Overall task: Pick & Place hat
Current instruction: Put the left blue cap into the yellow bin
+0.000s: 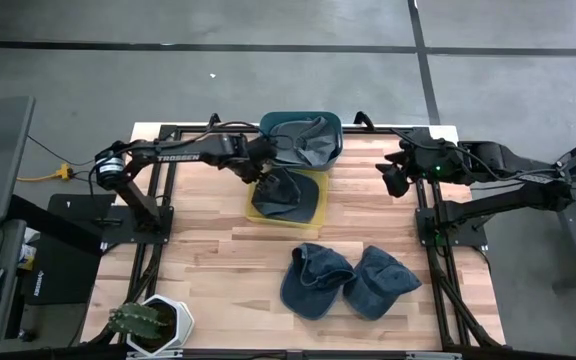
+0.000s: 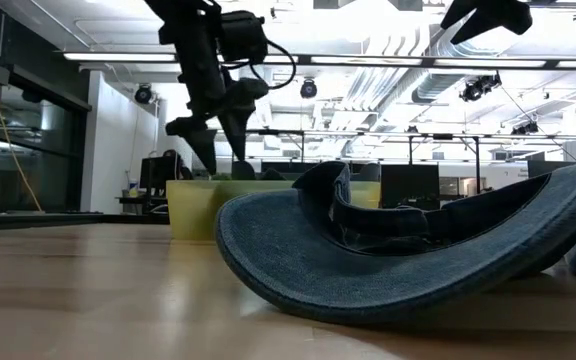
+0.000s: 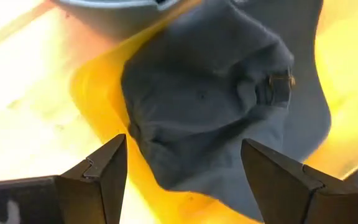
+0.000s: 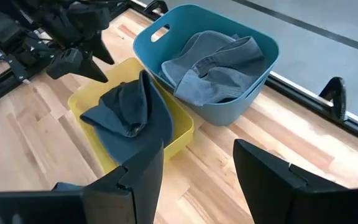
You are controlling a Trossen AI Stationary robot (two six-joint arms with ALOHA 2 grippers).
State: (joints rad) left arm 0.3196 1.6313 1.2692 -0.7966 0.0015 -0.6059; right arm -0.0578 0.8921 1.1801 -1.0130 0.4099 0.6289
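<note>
Left gripper hung over the yellow tray, jaws spread wide w/ nothing between them. In the left wrist view its fingers straddled a dark denim hat lying below, apart from it; no contact seen. That hat sat crumpled in the yellow tray, part of it draped over the tray's rim. Tray stood just in front of a teal tub at the table's far edge, the two touching or nearly so; can't tell which. Teal tub held a lighter grey-blue hat, bunched up inside.

Right gripper waited at the table's right side, near the far edge, raised off the surface, jaws partly apart and empty; right wrist view looked past its fingers toward tray and tub.

Two more blue denim hats lay on the wooden table toward the near edge: one upside down, other just beside it on the right, touching. Low view was filled by the brim of one of them. Potted cactus in white pot stood at near-left corner, well apart from the hats.
</note>
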